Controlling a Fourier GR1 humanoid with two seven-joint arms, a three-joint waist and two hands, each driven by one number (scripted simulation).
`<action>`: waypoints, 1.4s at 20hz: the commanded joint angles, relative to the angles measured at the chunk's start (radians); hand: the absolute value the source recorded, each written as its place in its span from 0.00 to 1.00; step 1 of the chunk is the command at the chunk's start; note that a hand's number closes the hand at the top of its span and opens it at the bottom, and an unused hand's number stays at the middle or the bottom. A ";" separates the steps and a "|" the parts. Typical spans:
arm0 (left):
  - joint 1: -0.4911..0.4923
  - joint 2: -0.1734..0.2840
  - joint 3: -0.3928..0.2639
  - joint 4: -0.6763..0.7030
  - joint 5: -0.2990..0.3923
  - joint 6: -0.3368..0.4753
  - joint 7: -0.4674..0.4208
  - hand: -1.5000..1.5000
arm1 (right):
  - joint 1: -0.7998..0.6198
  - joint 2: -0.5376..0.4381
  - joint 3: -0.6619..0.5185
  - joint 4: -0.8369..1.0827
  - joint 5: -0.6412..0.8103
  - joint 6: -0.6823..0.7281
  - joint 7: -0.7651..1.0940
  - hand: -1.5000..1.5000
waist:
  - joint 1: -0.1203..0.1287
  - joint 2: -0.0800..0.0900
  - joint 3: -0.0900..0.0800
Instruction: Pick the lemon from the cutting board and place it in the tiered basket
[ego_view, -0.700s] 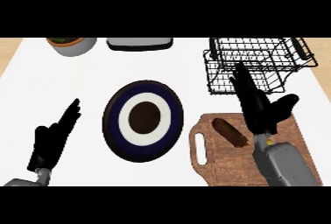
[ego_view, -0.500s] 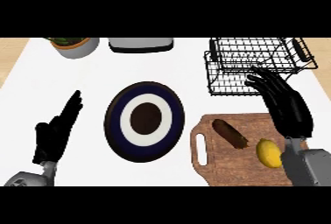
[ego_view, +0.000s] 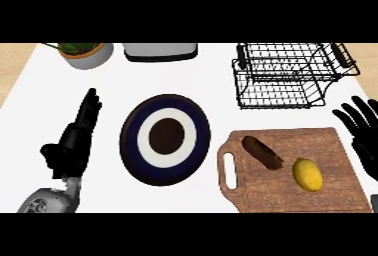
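A yellow lemon (ego_view: 308, 173) lies on the right half of the wooden cutting board (ego_view: 325, 145) at the lower right. A brown oblong item (ego_view: 263, 151) lies left of it on the same board. The black wire tiered basket (ego_view: 289, 73) stands at the back right, beyond the board. My right hand (ego_view: 364, 135) shows at the right edge, fingers spread and straight, open, beside the board and apart from the lemon. My left hand (ego_view: 72, 141) rests at the left, open, fingers pointing away.
A dark blue and white plate (ego_view: 167, 138) with a brown centre sits mid-counter, left of the board. A potted plant (ego_view: 85, 53) and a grey appliance (ego_view: 161, 50) stand along the back edge.
My right hand has swung from over the board and basket front out to the right edge, uncovering the lemon. The left hand has moved forward and a little to the right.
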 joint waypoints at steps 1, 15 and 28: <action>0.001 -0.046 -0.034 -0.014 -0.035 0.042 -0.005 0.50 | 0.092 -0.103 -0.085 0.071 -0.180 0.365 -0.008 0.00 | 0.014 0.001 -0.003; -0.009 -0.059 -0.029 0.002 -0.046 0.047 0.001 0.50 | 0.179 -0.574 -0.423 -0.220 0.422 0.623 -0.099 0.00 | 0.000 -0.010 -0.009; -0.055 -0.119 -0.047 0.021 -0.108 0.045 0.021 0.50 | 0.302 -0.390 -0.326 -0.701 0.869 0.528 -0.001 0.00 | 0.043 0.001 -0.010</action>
